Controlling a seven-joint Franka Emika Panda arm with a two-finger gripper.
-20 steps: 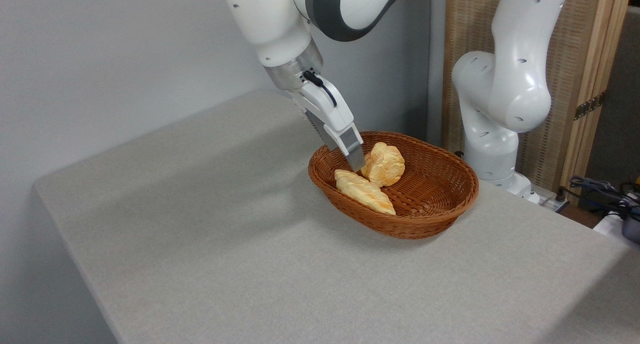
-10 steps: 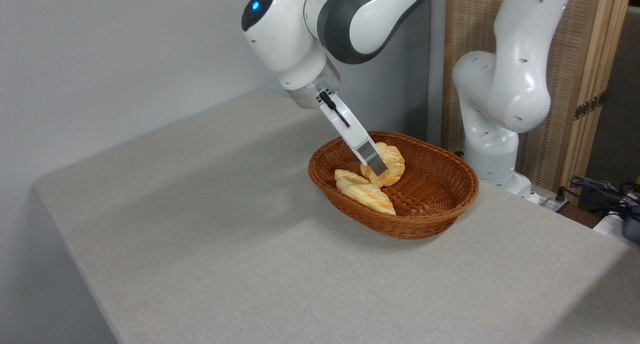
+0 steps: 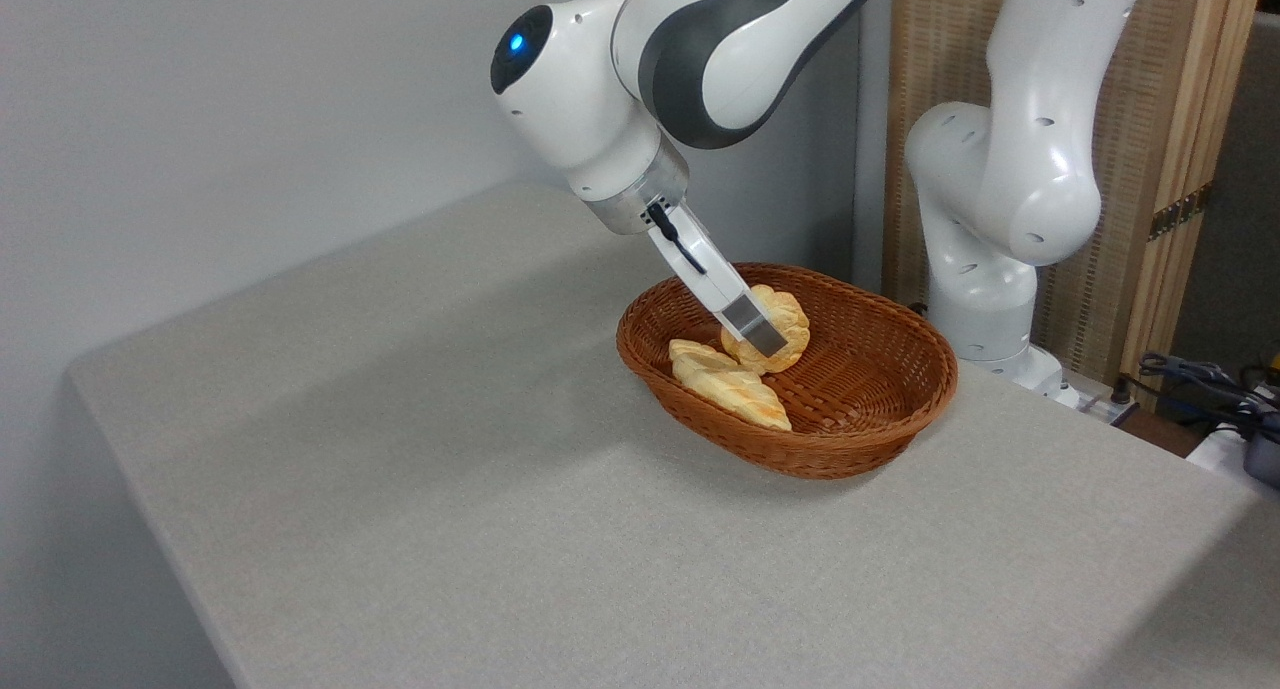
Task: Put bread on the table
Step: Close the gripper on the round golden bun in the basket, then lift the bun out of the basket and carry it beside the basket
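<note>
The bread (image 3: pixel 792 321), a round golden-orange knotted bun, lies inside the brown wicker basket (image 3: pixel 880 434) on the grey table (image 3: pixel 430 469). My gripper (image 3: pixel 765 343) reaches down at a slant into the basket. Its near finger (image 3: pixel 750 321) stands right in front of the bun, with bun showing on both sides of it. The far finger is hidden behind, so the jaw gap cannot be seen. The bun still rests low in the basket.
A long braided pale loaf (image 3: pixel 730 387) lies in the basket just in front of the bun. My arm's white base (image 3: pixel 985 269) stands behind the basket on the right. Cables (image 3: pixel 1215 389) lie off the table's far right edge.
The gripper swung right and turned, going from beside the bun's left edge to directly over its front. Over the last half second it barely shifted. Bun and loaf stayed put.
</note>
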